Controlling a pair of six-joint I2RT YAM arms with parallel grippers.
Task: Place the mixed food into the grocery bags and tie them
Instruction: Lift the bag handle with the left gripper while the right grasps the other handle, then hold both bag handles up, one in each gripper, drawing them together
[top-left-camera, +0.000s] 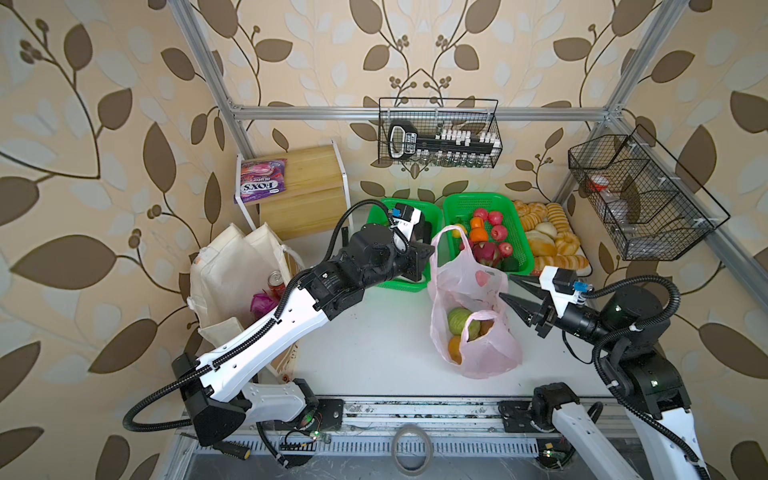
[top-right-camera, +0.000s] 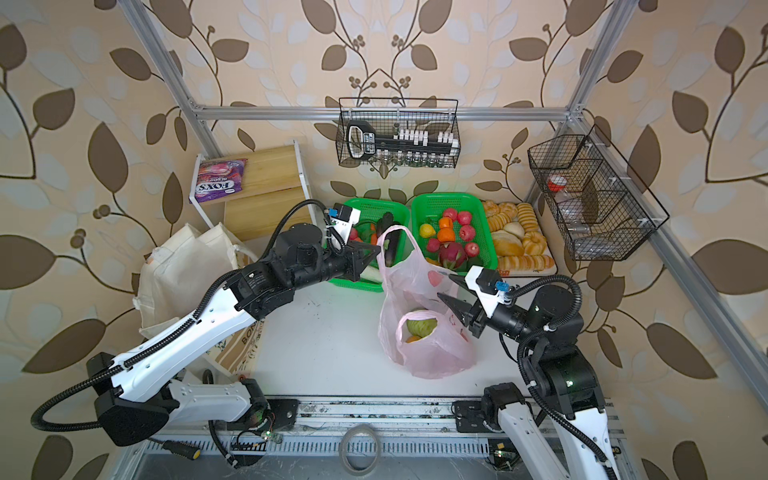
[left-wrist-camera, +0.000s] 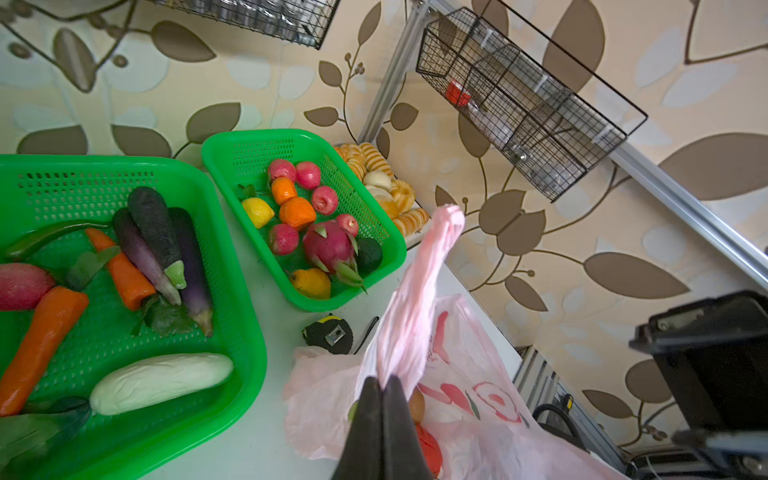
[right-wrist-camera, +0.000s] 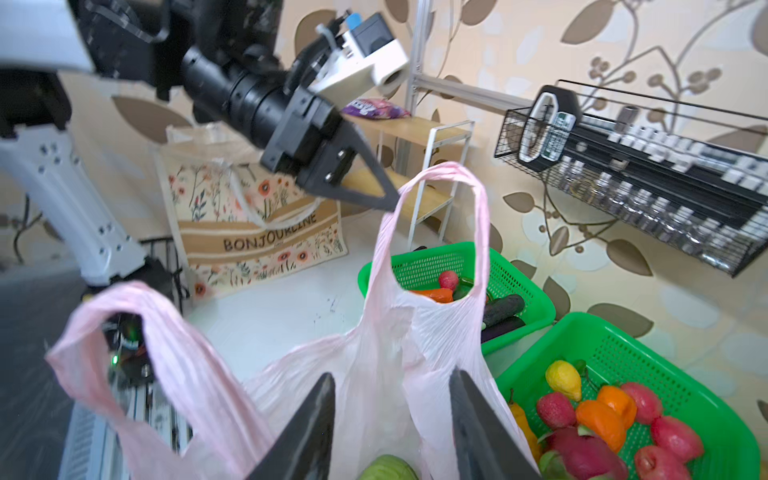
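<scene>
Top views both show the cream tote (top-left-camera: 224, 274) standing left on the counter (top-left-camera: 374, 332), with the pink bag (top-left-camera: 490, 357) at centre. My left gripper (left-wrist-camera: 382, 380) has its jaws pinched on the bag's far handle (left-wrist-camera: 419, 291), lifting it upright, I judge ready for tying. The right gripper (top-left-camera: 505, 286) waits at the bag's right edge, jaws part-open and holding nothing. The green cabbage (top-left-camera: 459, 320) lies in the pink bag. The red soda can (top-left-camera: 276, 282) and the purple packet (top-left-camera: 261, 303) sit in the tote.

Translucent pale pink plastic bag (top-left-camera: 473, 357), red-pink peach prints. Inside the bag: green cabbage (top-left-camera: 458, 320), plus an orange patch. Behind the bag: two bright green mesh baskets (top-left-camera: 473, 203). Far to the bag's left in both top views: cream tote (right-wrist-camera: 257, 232), floral print, tan striped band, brown lettering; red soda can (top-left-camera: 276, 282) and purple packet (top-left-camera: 262, 302) inside. Under the bag: white tabletop (top-left-camera: 374, 345). At the bag: black left hand (left-wrist-camera: 382, 386), black right hand (top-left-camera: 506, 286).
</scene>
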